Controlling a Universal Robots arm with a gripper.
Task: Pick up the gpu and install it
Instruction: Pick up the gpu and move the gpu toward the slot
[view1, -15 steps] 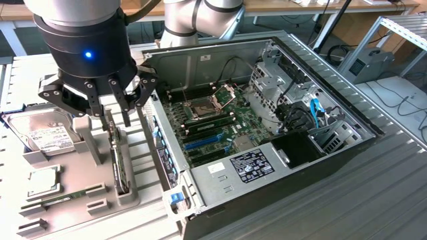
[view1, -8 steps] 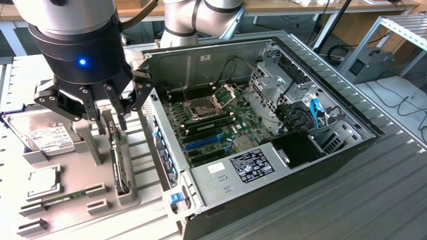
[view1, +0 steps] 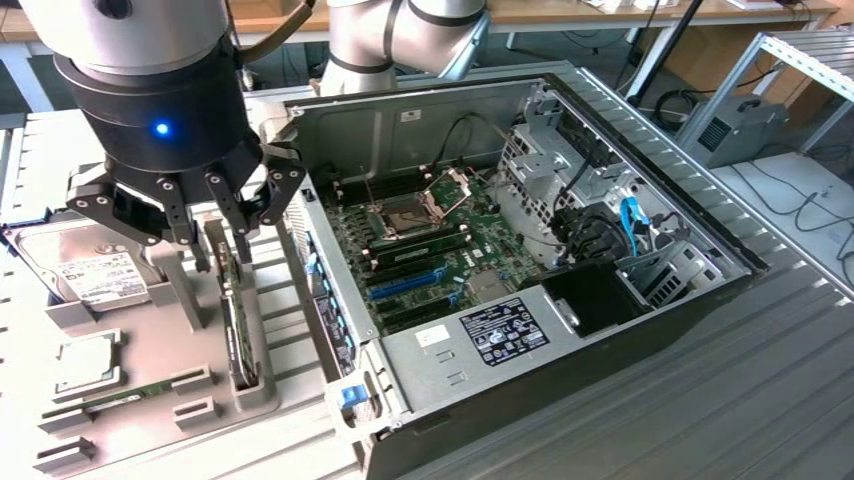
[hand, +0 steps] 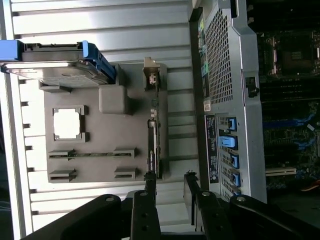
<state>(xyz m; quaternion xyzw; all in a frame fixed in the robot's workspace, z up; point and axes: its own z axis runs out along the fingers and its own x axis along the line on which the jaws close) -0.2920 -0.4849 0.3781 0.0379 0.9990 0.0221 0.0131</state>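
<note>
In the exterior view, narrow lanes flank the gpu (view1: 242, 340) under my gripper (view1: 223, 250); post (view1: 188, 290) crowds that view's left, case wall (view1: 324, 300) its right.

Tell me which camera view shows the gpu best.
The wrist view: the gpu stands on edge in the grey holder, with most of its length visible. In the exterior view, the open claw covers one end of it.

gpu (view1: 242, 335) edge-on, faces hidden, hard drive (view1: 96, 275) partly behind tool (view1: 223, 255), case label (view1: 503, 333) unreadable
</note>
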